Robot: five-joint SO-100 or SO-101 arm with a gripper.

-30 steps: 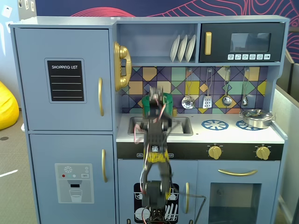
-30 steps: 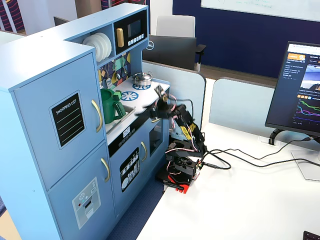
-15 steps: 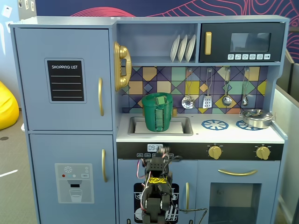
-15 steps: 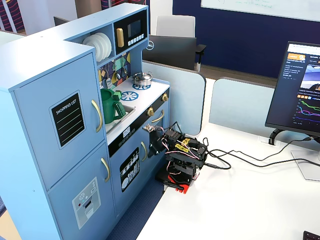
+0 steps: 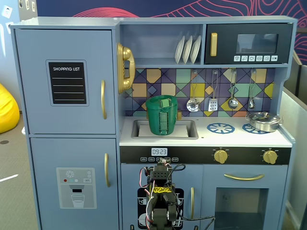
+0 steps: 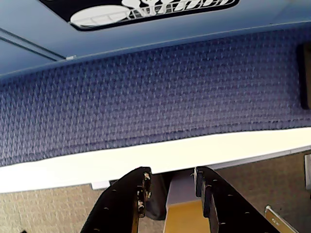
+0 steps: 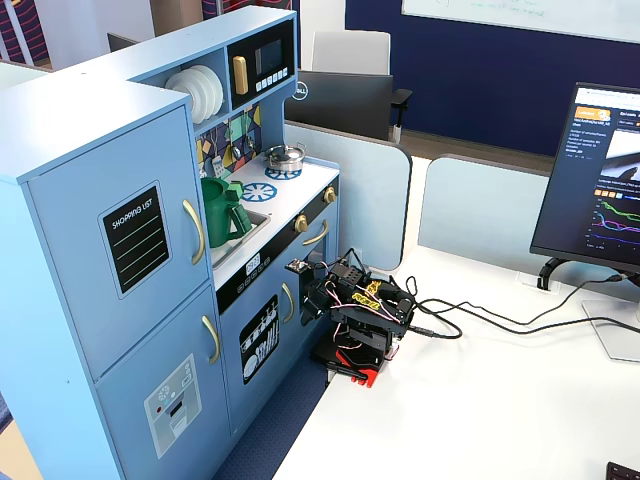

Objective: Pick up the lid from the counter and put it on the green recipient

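The green recipient (image 5: 161, 120) stands upright in the sink of the white counter (image 5: 240, 139). The green lid (image 5: 161, 101) lies flat on its rim, tab handle up. The recipient also shows in a fixed view (image 7: 220, 212) from the side. My arm (image 7: 360, 315) is folded low on the white table in front of the toy kitchen, well below the counter, and also shows in a fixed view (image 5: 160, 201). In the wrist view my gripper (image 6: 172, 177) is open and empty. It points over the table edge at blue carpet.
A silver pot (image 5: 263, 120) sits on the right burner print. Utensils (image 5: 213, 103) hang on the back wall. The kitchen's blue front (image 6: 146, 29) is close ahead of the gripper. Cables (image 7: 480, 320) and a monitor (image 7: 595, 180) are on the table.
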